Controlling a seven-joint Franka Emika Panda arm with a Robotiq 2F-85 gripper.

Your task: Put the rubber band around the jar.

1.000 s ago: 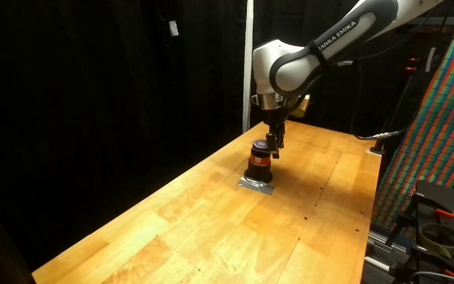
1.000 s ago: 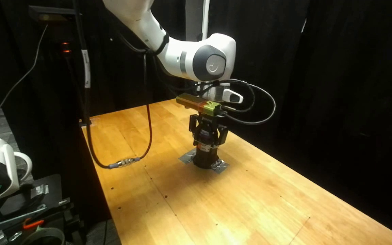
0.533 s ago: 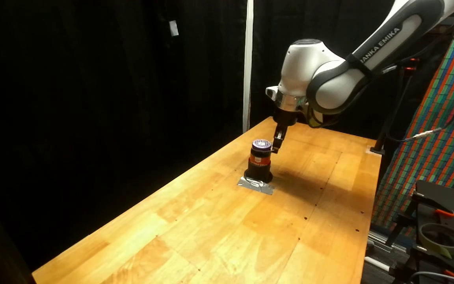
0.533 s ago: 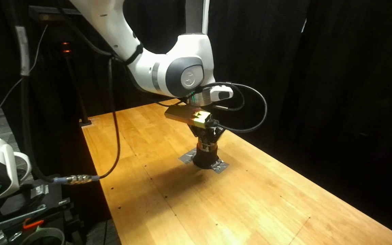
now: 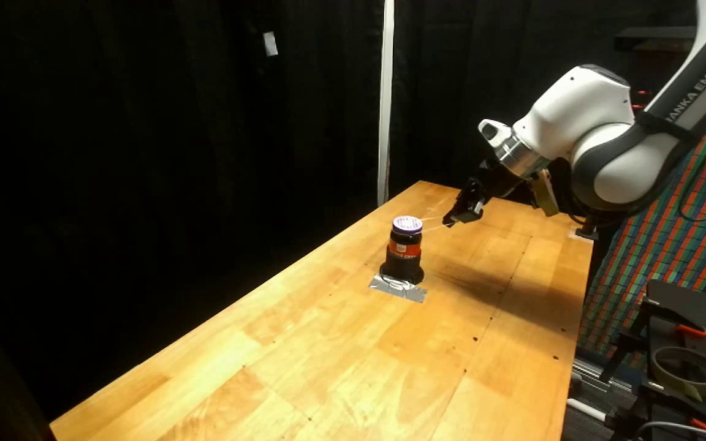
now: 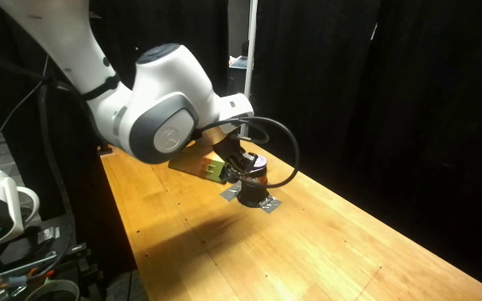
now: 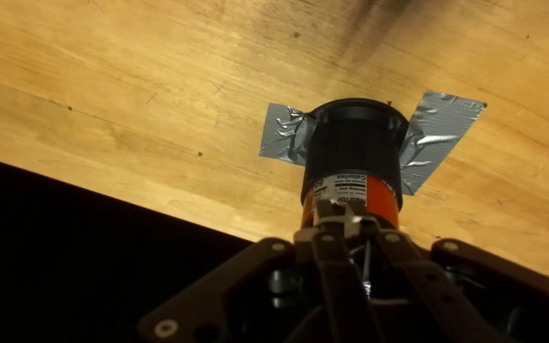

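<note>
Jar [image 5: 404,247] tethered by rubber band [image 5: 436,228] to slanting pincer [image 5: 453,220]

Stands upright in a black holder [image 7: 355,147] on the desk [image 5: 353,355], out beyond the fingertips [image 7: 327,208], apart from them. From near the cap [image 5: 407,225], outward: two straight strands of band. At the pincer: fingertips together, with band across; pinched or merely hooked, cannot tell. Tilted over and pulled farther off since half a second ago. Next, presumably: slipping loose.
</note>
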